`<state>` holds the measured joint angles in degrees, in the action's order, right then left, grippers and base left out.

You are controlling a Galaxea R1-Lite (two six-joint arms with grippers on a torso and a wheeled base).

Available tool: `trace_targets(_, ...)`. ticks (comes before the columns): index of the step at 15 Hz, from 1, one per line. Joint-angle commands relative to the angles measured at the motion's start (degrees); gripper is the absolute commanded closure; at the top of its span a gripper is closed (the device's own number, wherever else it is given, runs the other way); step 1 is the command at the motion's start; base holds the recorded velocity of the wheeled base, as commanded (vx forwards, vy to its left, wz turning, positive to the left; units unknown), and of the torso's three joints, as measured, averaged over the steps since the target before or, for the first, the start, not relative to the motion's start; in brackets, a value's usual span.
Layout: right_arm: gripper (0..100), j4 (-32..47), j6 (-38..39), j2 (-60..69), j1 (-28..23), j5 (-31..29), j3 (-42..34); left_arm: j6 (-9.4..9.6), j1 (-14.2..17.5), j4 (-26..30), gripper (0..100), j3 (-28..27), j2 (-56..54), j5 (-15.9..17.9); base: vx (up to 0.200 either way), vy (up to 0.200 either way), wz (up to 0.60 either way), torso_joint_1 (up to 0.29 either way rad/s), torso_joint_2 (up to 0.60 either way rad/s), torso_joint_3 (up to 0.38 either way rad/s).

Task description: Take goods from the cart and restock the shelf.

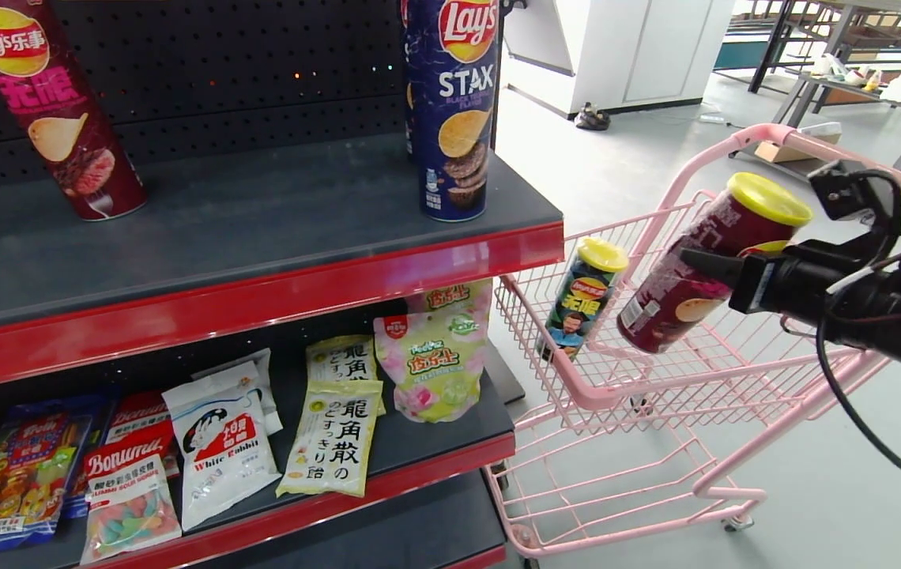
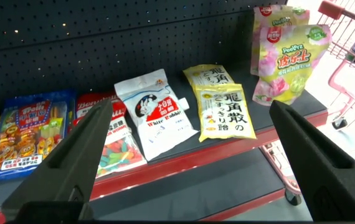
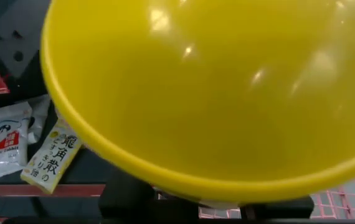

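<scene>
The right gripper (image 1: 715,273) clamps a maroon chip can (image 1: 676,300) above the cart (image 1: 557,371); the left gripper (image 2: 191,106) hangs open. The next move is probably to swing the can onto the upper shelf (image 1: 261,205).

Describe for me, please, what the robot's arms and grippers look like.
The left gripper has two matte black, wedge-shaped fingers that narrow towards the tips. The right arm is black and built of rounded segments, with a pale band near the wrist, a boxy black mount on top and a black cable looping beneath. The right gripper is black too, with a slim finger.
</scene>
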<state>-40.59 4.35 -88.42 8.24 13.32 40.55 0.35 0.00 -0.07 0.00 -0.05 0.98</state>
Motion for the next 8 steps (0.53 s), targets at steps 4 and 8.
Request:
trace_targets(4, 100, 21.5, -1.2, 22.7, -0.9, -0.1, 2.4, 0.00, 0.0, 0.0, 0, 0.0, 0.0, 0.0, 0.000, 0.000, 0.00, 0.000, 0.00, 0.000)
trace_targets(8, 100, 53.4, -5.7, 49.9, -5.3, -3.0, -1.6, -0.09, 0.0, 0.0, 0, 0.0, 0.0, 0.0, 0.000, 0.000, 0.00, 0.000, 0.00, 0.000)
